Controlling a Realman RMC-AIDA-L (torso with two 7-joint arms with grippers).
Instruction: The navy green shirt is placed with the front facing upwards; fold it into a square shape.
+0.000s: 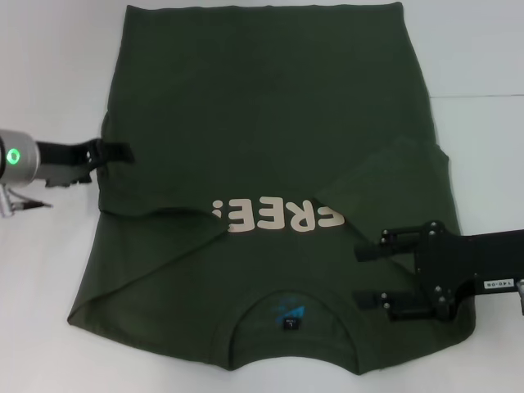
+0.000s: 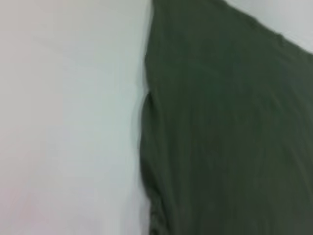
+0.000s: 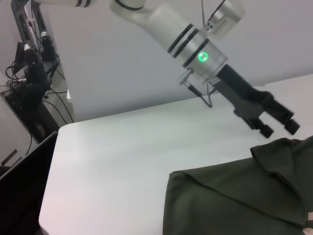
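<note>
Head view: I see the dark olive-green cotton T-shirt [image 1: 270,164] flat on the white table [image 1: 49,82], both sleeves folded inward. The right gripper [image 1: 368,274], fingers spread and empty, hovers over the shoulder; a shallow pinch risks slipping.

Left wrist view: the shirt's side edge.

Right wrist view: the left gripper [image 3: 279,127], parted and empty, hangs just above the shirt's edge.

Overhead head view, two wrist close-ups

You had dark olive-green shirt [image 1: 270,123]: soft matt cloth, lightly creased, smooth cream print mid-frame. Table [image 1: 49,74]: smooth white, faint sheen. Right gripper [image 1: 370,274]: matt black hard finish. Left gripper [image 1: 123,151]: matt black; wrist glossy silver-white.
</note>
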